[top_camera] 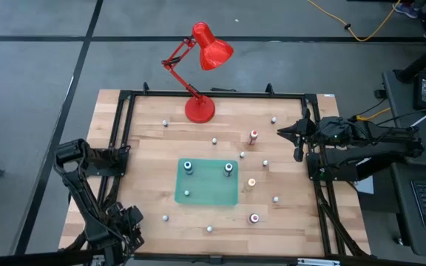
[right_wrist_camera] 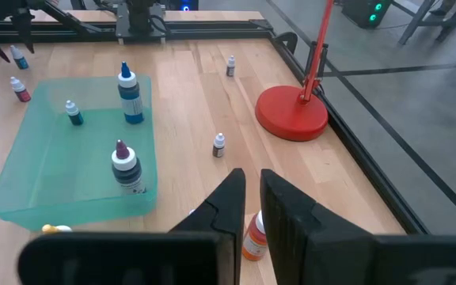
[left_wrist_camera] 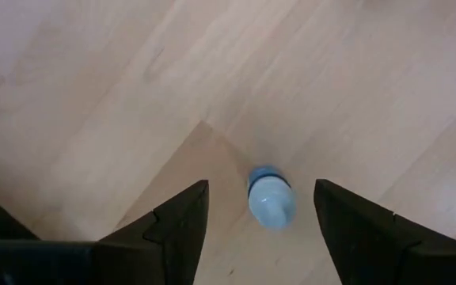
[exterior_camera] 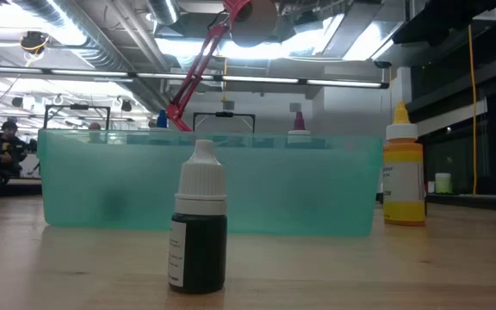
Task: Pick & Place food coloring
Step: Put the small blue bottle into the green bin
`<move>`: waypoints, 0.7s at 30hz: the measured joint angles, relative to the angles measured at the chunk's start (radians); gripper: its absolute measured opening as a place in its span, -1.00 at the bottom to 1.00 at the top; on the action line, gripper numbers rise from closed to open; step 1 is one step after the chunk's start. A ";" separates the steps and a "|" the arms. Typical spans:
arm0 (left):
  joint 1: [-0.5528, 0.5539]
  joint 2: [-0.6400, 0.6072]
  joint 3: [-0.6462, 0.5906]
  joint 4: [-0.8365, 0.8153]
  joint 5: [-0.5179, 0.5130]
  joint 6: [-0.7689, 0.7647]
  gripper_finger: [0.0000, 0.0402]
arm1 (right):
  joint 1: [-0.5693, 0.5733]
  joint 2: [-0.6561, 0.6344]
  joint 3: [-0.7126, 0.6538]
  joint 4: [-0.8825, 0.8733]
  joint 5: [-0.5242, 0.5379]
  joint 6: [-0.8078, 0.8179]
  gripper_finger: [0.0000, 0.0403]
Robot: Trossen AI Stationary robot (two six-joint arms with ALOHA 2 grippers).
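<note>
Off the near left corner of the green tray (top_camera: 207,198), the left gripper (left_wrist_camera: 261,186) is held with its jaws released above a blue dropper bottle (left_wrist_camera: 270,199) of food coloring, which stands on the wooden table (top_camera: 146,162) between the fingers (left_wrist_camera: 182,222) and is not yet touched. The bottle is seen nearer one finger than the other, so it could be struck on one side first and tipped or pushed away as the jaws are brought together; a light, narrow bottle with a smooth cap could also be squeezed out of a grip taken too high. The right gripper (right_wrist_camera: 252,178) is parked beyond the tray's far right corner with its jaws clenched on nothing; an orange bottle (right_wrist_camera: 253,235) just beneath it could be knocked if that arm were lowered. From above, three bottles are counted inside the tray and eleven on the table around it, with one red desk lamp (top_camera: 200,109) beyond the tray's far edge.
</note>
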 joint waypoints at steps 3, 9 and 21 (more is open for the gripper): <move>0.000 0.000 0.000 0.000 0.015 0.000 0.02 | 0.000 0.000 0.000 0.000 0.000 0.000 -0.77; 0.000 0.000 0.000 0.000 0.017 -0.003 -0.22 | 0.000 0.000 0.000 0.000 0.000 0.000 -0.77; 0.038 -0.028 0.000 0.003 -0.031 -0.001 -0.71 | 0.000 0.000 0.000 0.000 0.000 0.000 -0.77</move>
